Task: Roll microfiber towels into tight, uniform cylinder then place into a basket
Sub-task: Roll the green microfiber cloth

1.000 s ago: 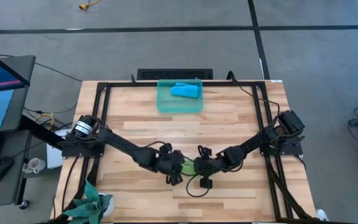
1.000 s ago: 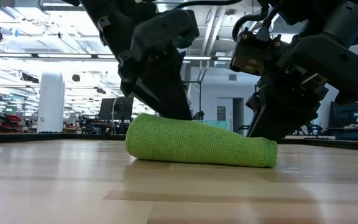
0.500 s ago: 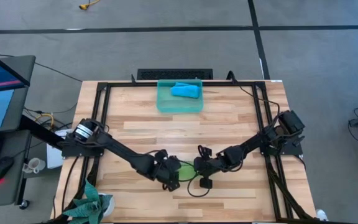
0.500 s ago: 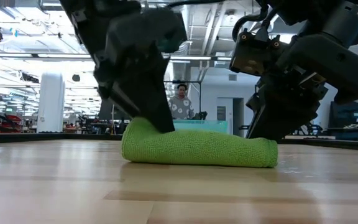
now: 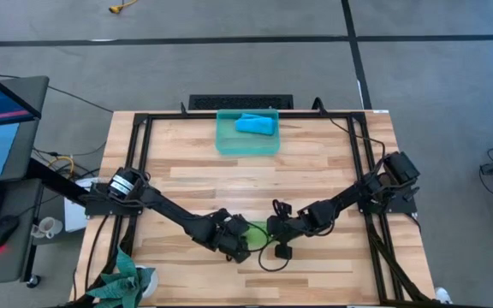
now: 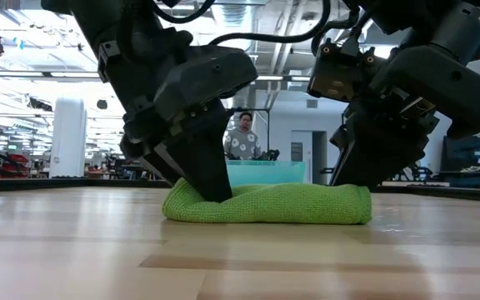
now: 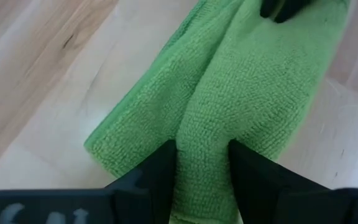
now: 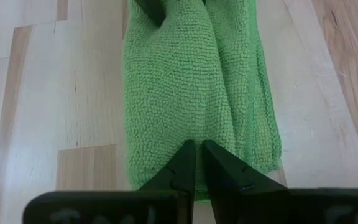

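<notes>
- The green towel [image 6: 269, 204] lies rolled flat on the worktop [image 5: 315, 162], well toward the near edge from the basket [image 5: 247, 141] and about midway between the worktop's side rails.
- Bare wood spreads wide between the green towel and the basket; the strip from the towel to the near edge is narrower, and a black cable loops there beside the roll.
- Left gripper [image 7: 201, 165]: its two fingers [image 7: 160, 171] stand apart around a ridge of the green towel at one end of the roll, pinching it, and press that end down onto the wood.
- Right gripper [image 8: 196, 163]: its fingers [image 8: 179, 165] are nearly together, nipping a thin fold at the roll's other end.
- In the low view both arms come down steeply onto the green towel, one at each end; the end under the left gripper is squashed lower than the other.
- The blue towel [image 5: 256, 125] lies inside the basket, which sits at the worktop's far edge, well apart from both grippers.
- Count: two towels, one green and one blue; one basket; two grippers, both on the green towel.
- Beyond the basket in the low view, a person [image 6: 241, 137] stands in the room behind the worktop.
</notes>
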